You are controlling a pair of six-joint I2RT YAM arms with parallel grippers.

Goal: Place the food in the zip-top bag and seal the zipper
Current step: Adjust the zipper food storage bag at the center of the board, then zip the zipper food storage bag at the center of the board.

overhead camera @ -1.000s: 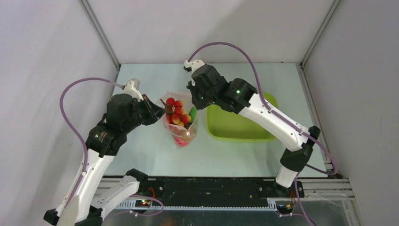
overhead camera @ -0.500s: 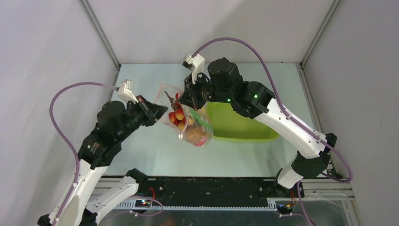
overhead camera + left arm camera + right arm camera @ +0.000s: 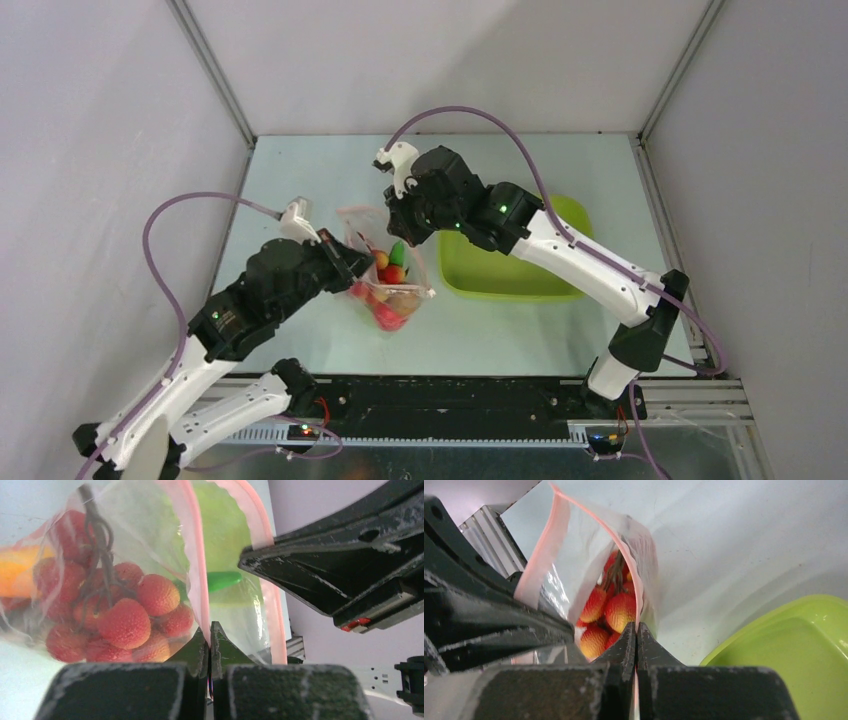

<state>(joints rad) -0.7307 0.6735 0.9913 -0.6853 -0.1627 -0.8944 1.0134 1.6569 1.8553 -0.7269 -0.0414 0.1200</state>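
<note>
While both claws are pressed tight together, the left claw (image 3: 210, 630) is pinching one pinkish lip of the zipper (image 3: 196, 570) on the zip-top bag (image 3: 385, 275). The right claw (image 3: 636, 630) is nipping the opposite lip, and the mouth gapes between them. The food (image 3: 130, 622), mostly red lychees, sits inside the bag just past both claws' tips, with a lime-green tub (image 3: 794, 670) off to the right claw's right on the worktop (image 3: 300, 340).

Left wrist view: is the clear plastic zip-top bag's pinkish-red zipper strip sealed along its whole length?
No, the pinkish-red zipper strip has its two halves standing apart, with the shut left gripper pinching only one.
</note>
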